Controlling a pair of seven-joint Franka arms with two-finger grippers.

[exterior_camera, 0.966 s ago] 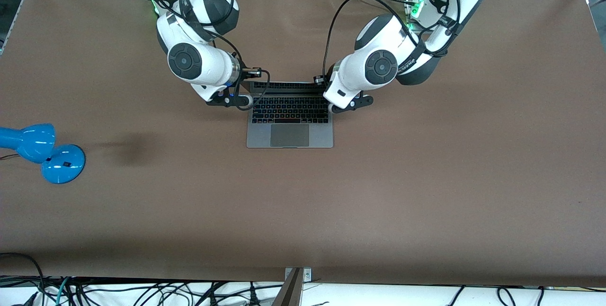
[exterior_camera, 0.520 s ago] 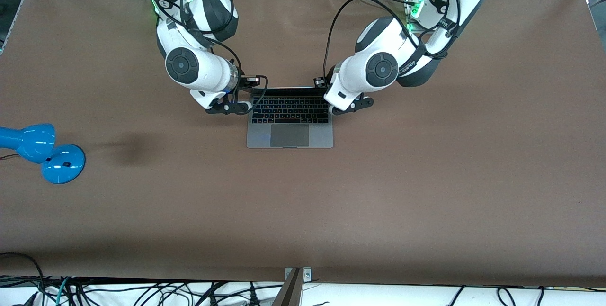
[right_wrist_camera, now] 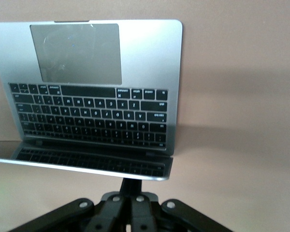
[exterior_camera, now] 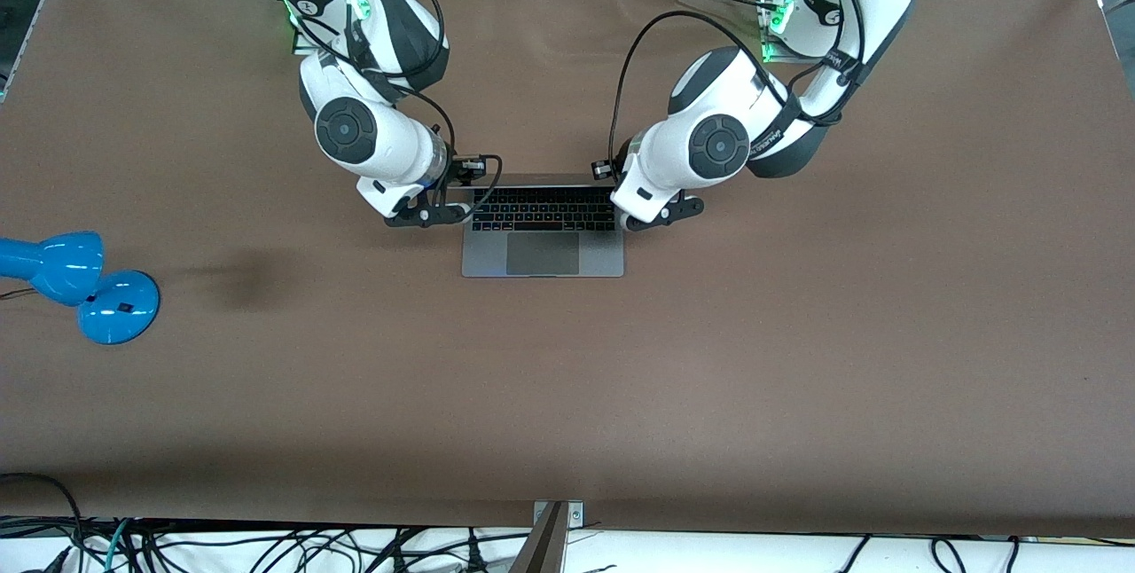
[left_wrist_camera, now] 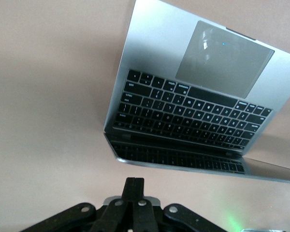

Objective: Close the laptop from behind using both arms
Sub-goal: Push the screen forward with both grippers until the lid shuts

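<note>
You have the slim space-grey metal laptop (exterior_camera: 542,231) lying about midway between the two arms' ends of the brown tabletop (exterior_camera: 709,360), with its trackpad edge nearest the front camera. Its lid is tipped forward over the black keyboard, partway shut, and both wrist views show the keys mirrored in the dark screen.

Your left arm's black two-finger pincer (exterior_camera: 661,214) sits at the laptop's corner toward the left arm's end, by the lid edge; its fingers (left_wrist_camera: 134,193) look pressed together, pinching nothing.

Your right arm's black pincer (exterior_camera: 427,215) sits at the laptop's corner toward the right arm's end, fingers (right_wrist_camera: 131,191) likewise pressed together, with nothing between them.

A glossy blue desk lamp (exterior_camera: 80,285) stands well apart from the laptop, at the right arm's end.
</note>
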